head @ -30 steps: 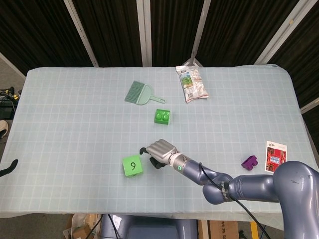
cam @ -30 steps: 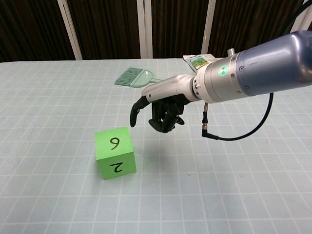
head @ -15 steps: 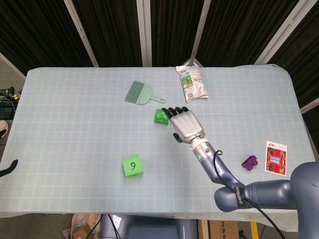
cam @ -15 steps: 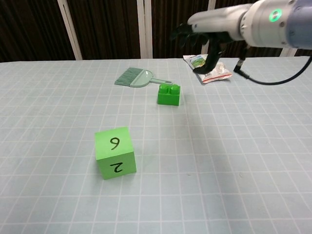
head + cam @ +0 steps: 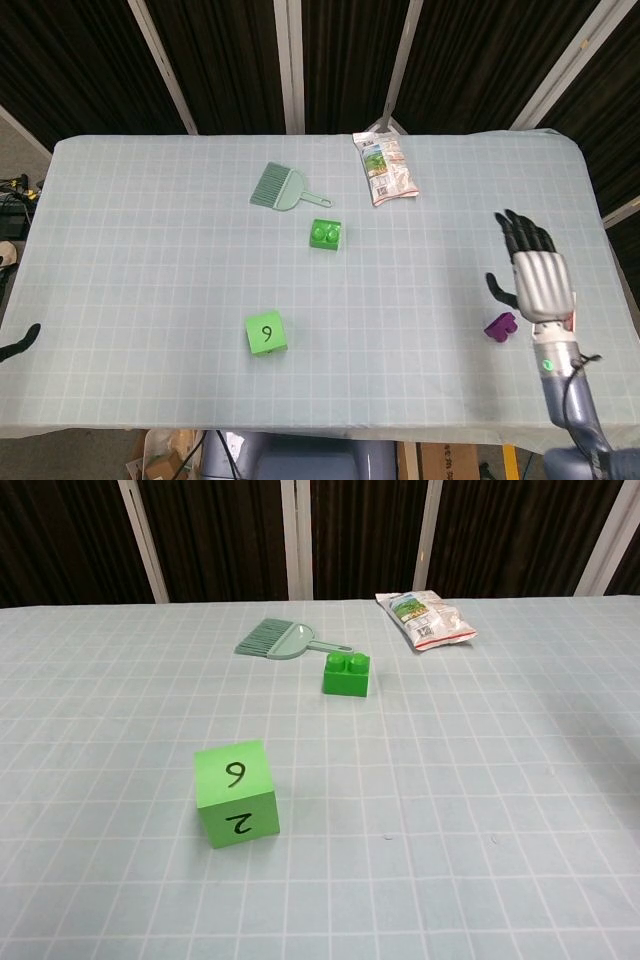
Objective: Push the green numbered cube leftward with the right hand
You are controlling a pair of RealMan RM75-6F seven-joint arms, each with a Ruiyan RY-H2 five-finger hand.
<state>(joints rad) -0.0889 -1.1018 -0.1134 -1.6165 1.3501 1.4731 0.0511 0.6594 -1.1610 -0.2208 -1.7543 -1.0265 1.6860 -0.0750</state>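
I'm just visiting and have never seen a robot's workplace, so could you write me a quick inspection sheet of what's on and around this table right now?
Surface: table under a pale cloth with a grid pattern, lying flat.
Job's things: green numbered cube near the front edge, standing alone, nothing touching it.
Clutter: green toy brick, small green brush, snack packet, purple piece, all apart from one another.
Hands: right robot hand raised at the table's right side, fingers spread, holding nothing; only a dark tip of the left robot hand shows at the left edge.
Cables: a black one on the right robot arm, others off the table at its left and front edges.
Surroundings: dark curtains with pale posts behind the table.
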